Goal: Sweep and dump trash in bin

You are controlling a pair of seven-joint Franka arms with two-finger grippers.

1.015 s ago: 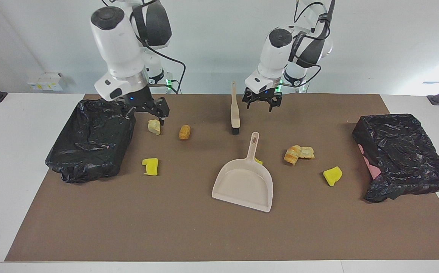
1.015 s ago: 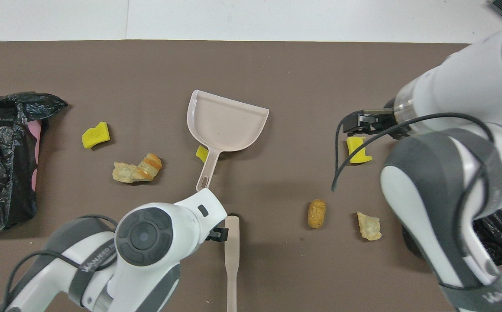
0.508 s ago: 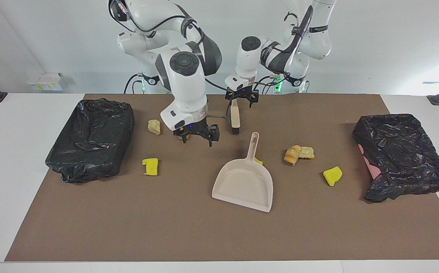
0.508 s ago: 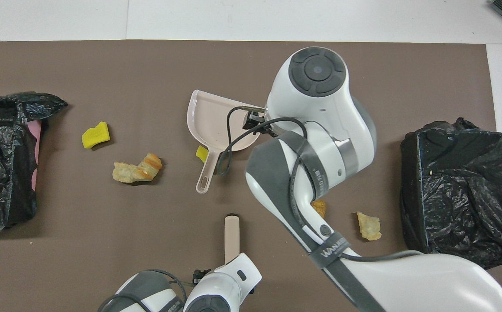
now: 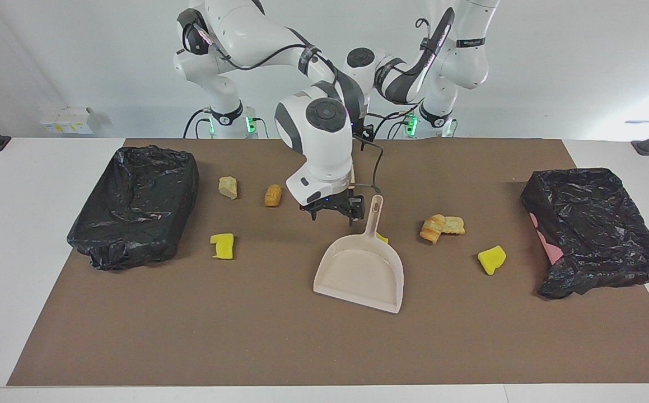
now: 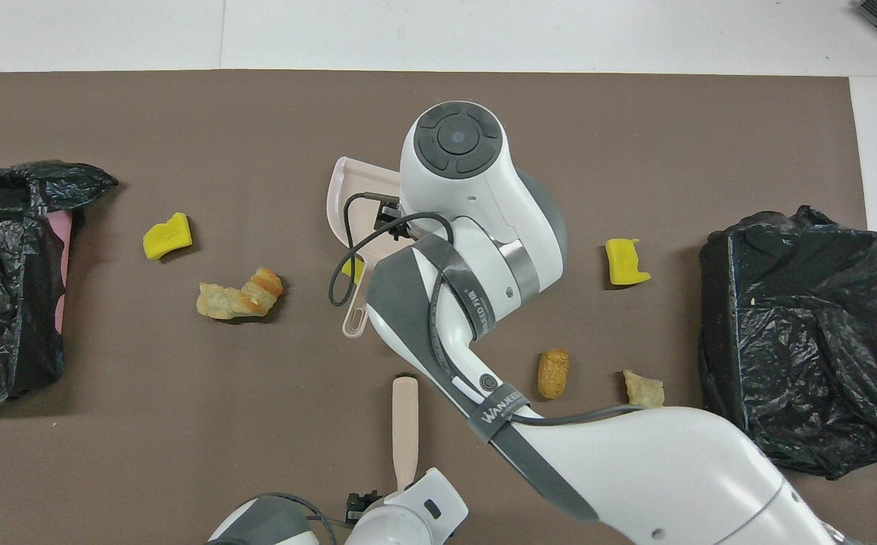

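Note:
The beige dustpan (image 5: 360,271) lies mid-mat, its handle (image 6: 355,322) pointing toward the robots. My right gripper (image 5: 331,215) is open and hangs low beside that handle, not touching it. The brush (image 6: 405,428) lies nearer to the robots than the dustpan. My left hand (image 6: 408,518) is over the end of its handle, and my right arm hides it in the facing view. Trash lies scattered: yellow sponge chunks (image 5: 222,246) (image 5: 491,259) (image 5: 382,238) and bread lumps (image 5: 228,187) (image 5: 272,195) (image 5: 442,226).
Two bins lined with black bags stand on the brown mat (image 5: 246,336), one at the right arm's end (image 5: 136,204) and one at the left arm's end (image 5: 596,226). White table surface (image 5: 22,252) surrounds the mat.
My right arm has swung from the bin at its end of the table to the dustpan handle. My left gripper has moved from beside the brush to the end of its handle.

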